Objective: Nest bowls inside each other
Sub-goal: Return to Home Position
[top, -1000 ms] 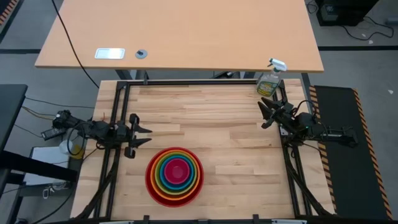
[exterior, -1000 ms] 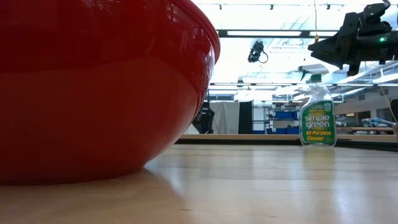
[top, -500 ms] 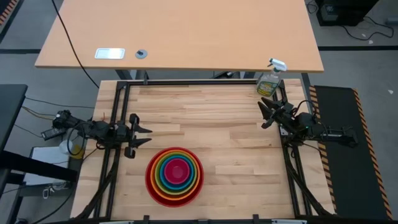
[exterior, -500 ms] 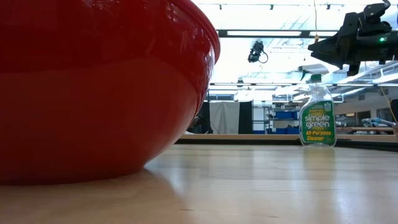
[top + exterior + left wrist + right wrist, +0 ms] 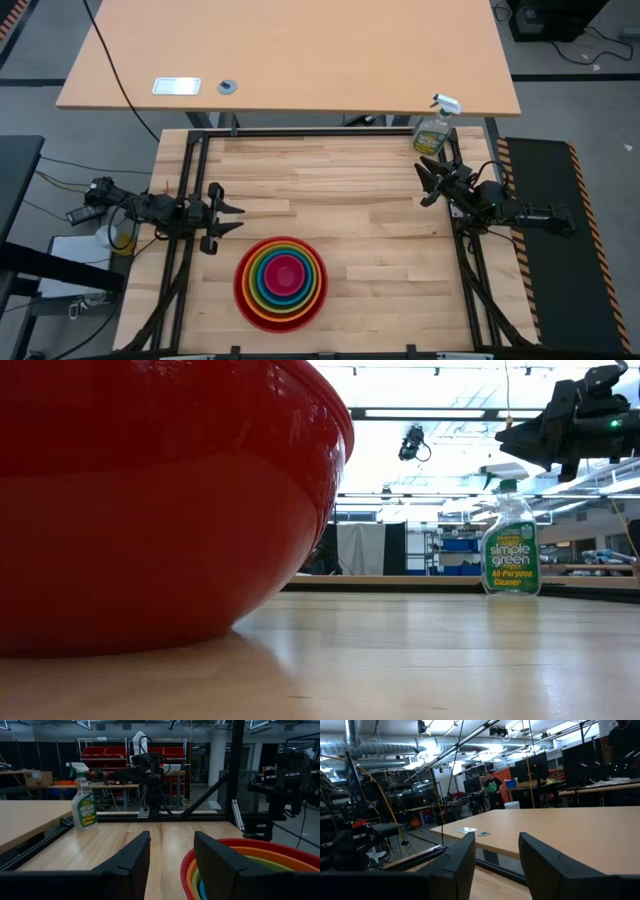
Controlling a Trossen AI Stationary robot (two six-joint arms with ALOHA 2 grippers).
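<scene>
The bowls [image 5: 281, 282] sit nested near the table's near edge, left of centre: red outermost, then orange, lime green, blue, and pink in the middle. The red bowl [image 5: 150, 500] rests on its base on the wood, filling the low view's left. The stack's rim [image 5: 240, 855] shows in the left wrist view. My left gripper [image 5: 232, 218] stands open at the table's left edge, just beyond the bowls, above the table. My right gripper [image 5: 427, 182] stands open at the right edge, raised. Both have nothing between their fingers.
A green spray bottle [image 5: 433, 130] stands at the table's far right corner, close to my right gripper. A black frame [image 5: 320, 133] borders the table. Beyond it is a tan desk [image 5: 290, 55] with a small card and a disc. Bare wood lies across the table's middle.
</scene>
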